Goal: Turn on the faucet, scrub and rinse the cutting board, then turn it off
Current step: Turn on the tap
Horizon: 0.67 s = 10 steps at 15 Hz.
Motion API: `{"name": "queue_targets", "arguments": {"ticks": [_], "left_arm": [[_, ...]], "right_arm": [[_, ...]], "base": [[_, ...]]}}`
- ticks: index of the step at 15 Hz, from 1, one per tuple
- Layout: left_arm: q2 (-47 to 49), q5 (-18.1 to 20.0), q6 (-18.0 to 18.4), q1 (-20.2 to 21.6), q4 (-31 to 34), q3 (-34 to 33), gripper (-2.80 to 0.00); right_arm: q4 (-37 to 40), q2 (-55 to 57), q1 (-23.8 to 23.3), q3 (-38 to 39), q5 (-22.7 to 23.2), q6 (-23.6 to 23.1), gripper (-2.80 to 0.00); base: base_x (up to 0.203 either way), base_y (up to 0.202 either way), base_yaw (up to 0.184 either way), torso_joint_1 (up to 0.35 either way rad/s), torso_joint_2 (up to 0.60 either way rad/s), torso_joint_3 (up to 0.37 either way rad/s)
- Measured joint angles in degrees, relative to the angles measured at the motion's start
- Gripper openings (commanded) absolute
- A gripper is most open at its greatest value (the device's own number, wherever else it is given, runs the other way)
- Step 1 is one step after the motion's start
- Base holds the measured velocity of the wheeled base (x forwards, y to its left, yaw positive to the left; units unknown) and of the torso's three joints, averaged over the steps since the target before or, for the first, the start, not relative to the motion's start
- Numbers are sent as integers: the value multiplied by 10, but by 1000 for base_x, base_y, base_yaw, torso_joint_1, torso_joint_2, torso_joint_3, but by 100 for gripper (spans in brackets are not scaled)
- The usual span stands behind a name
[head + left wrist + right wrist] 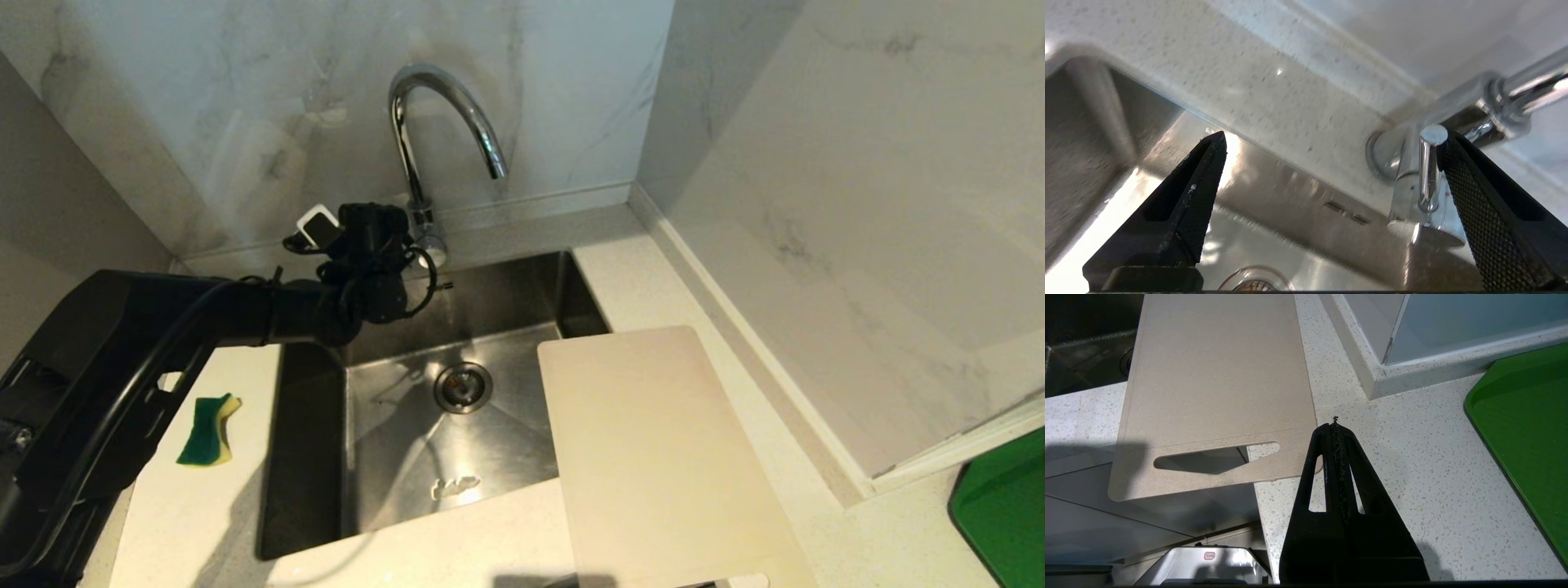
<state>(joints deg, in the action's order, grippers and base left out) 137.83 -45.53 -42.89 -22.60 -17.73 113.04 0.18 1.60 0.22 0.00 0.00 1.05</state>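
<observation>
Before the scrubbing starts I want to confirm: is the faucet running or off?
Off: no water falls from the faucet spout, and the sink below holds none.

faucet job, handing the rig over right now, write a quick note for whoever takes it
Left end effector: open, at the base of the tall chrome gooseneck faucet; one finger sits right beside its thin chrome side lever.
Right end effector: shut, empty, over the speckled counter.
Cream-white plastic cutting board: flat on the counter, one end over the steel sink.
Green-yellow sponge: on the counter left of the sink.
Done: nothing, no water is visible.
Left: turn on, scrub, rinse, turn off.
</observation>
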Motion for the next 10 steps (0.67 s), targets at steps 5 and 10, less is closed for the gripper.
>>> {"name": "queue_targets", "arguments": {"ticks": [5, 10], "left_arm": [[-23, 17, -53, -7, 96, -1, 0], [-44, 51, -97, -7, 150, -5, 0]], "right_arm": [[0, 0, 0, 0, 0, 0, -280], [0, 0, 0, 0, 0, 0, -280]], "base": [[0, 0, 0, 0, 0, 0], [0, 0, 0, 0, 0, 0]]}}
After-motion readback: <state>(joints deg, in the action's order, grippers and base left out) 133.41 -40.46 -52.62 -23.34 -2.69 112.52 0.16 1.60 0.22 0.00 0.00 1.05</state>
